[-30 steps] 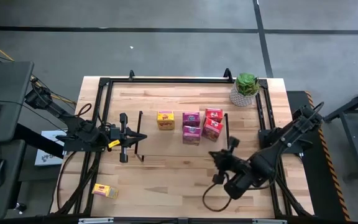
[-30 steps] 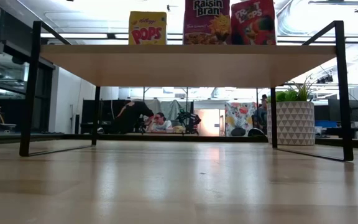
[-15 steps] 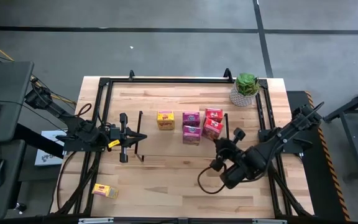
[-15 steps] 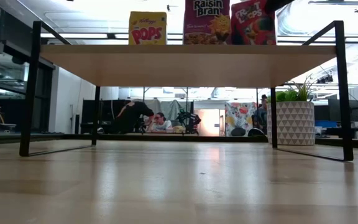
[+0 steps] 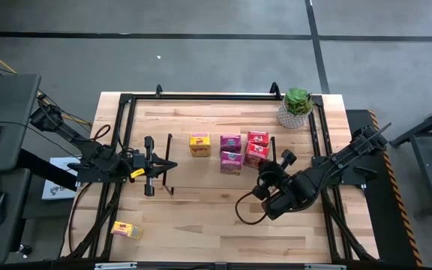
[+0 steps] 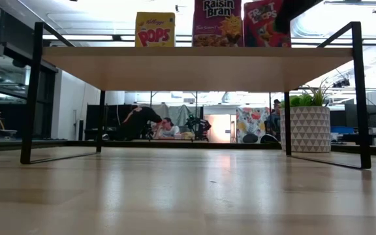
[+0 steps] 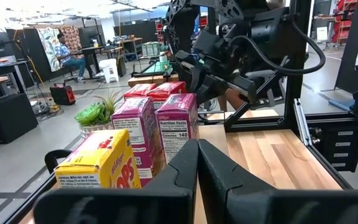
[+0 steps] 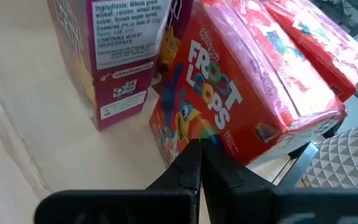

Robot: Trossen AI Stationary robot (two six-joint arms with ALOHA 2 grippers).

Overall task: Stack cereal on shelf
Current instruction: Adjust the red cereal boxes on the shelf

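Observation:
Five small cereal boxes stand on the light-wood shelf (image 5: 201,178): one yellow (image 5: 199,145), two magenta (image 5: 231,152) and two red (image 5: 257,146). A second yellow box (image 5: 127,229) lies on the table near its near-left corner. My right gripper (image 5: 268,167) is shut, its tips at the printed front of the nearer red box (image 8: 210,99). In the low view a dark part of that arm crosses this box's upper corner (image 6: 266,23). My left gripper (image 5: 161,166) is shut and waits at the shelf's left end (image 7: 197,155). My right gripper comes slanting from the table's near right side, and its shut fingertips (image 8: 194,152) reach the lower part of the nearer red box's front (image 8: 185,127). I cannot tell whether they touch it. The box stands upright on the shelf.
A potted green plant (image 5: 297,107) stands at the far right corner, beyond the shelf's right end. A black frame (image 5: 126,135) runs round the tabletop. Bare wood lies on the near side of the shelf (image 5: 201,225). People sit in the room behind the table (image 6: 168,128).
My right gripper has moved toward the far edge and up to the nearer red box, its arm swinging in over the shelf's right end. That box has turned and shifted slightly; the other boxes have kept their places.

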